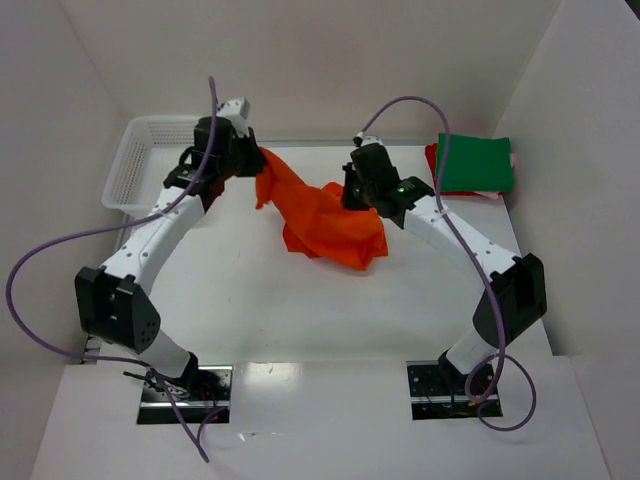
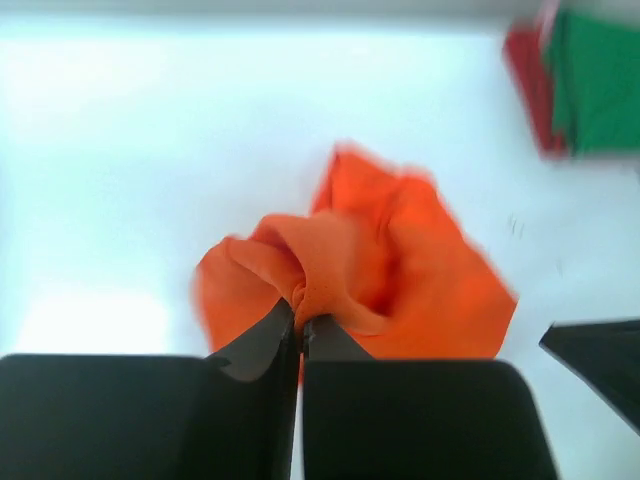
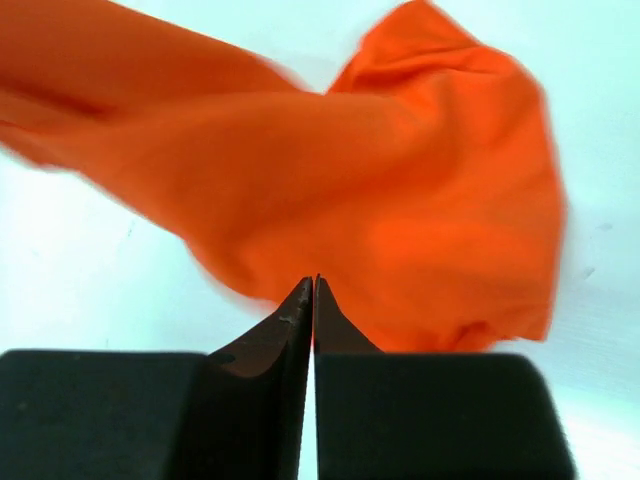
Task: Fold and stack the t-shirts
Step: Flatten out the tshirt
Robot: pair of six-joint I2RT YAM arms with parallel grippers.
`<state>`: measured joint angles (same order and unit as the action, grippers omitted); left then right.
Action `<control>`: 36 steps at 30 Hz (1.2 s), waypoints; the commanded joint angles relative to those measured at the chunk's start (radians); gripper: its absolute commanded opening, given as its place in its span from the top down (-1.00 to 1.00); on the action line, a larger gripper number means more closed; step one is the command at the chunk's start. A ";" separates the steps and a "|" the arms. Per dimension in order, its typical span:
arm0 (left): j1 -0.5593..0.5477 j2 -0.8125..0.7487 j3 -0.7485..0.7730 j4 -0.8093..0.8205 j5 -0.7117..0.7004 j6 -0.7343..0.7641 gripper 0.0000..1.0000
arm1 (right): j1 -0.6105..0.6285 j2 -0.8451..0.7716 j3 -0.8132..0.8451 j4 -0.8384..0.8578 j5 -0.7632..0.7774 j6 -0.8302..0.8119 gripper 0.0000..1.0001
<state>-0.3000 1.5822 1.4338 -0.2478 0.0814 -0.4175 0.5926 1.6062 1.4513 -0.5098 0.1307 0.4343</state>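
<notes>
The bright orange t-shirt (image 1: 325, 220) is unfolded and crumpled at mid-table. My left gripper (image 1: 254, 160) is shut on a bunched fold of it (image 2: 301, 318) and holds that end up off the table. My right gripper (image 1: 352, 198) is shut, with its tips (image 3: 313, 281) at the near edge of the orange cloth (image 3: 400, 200). No cloth shows between its jaws. A folded green t-shirt (image 1: 476, 163) lies on a folded red one (image 1: 432, 158) at the back right, with a pale pink edge (image 1: 497, 195) beneath. The stack also shows in the left wrist view (image 2: 600, 80).
A white mesh basket (image 1: 135, 165) stands at the back left, beside the left arm. White walls close in the table on the left, back and right. The black tip of the right arm (image 2: 600, 365) shows in the left wrist view.
</notes>
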 commanded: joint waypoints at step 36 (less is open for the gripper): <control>-0.056 -0.085 0.723 -0.300 0.086 0.120 1.00 | -0.059 -0.210 -0.115 0.524 -0.296 0.035 -1.00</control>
<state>-0.3550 1.4914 2.0632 -0.5903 0.2089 -0.2871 0.5362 1.4425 1.3518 -0.1318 -0.0883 0.4446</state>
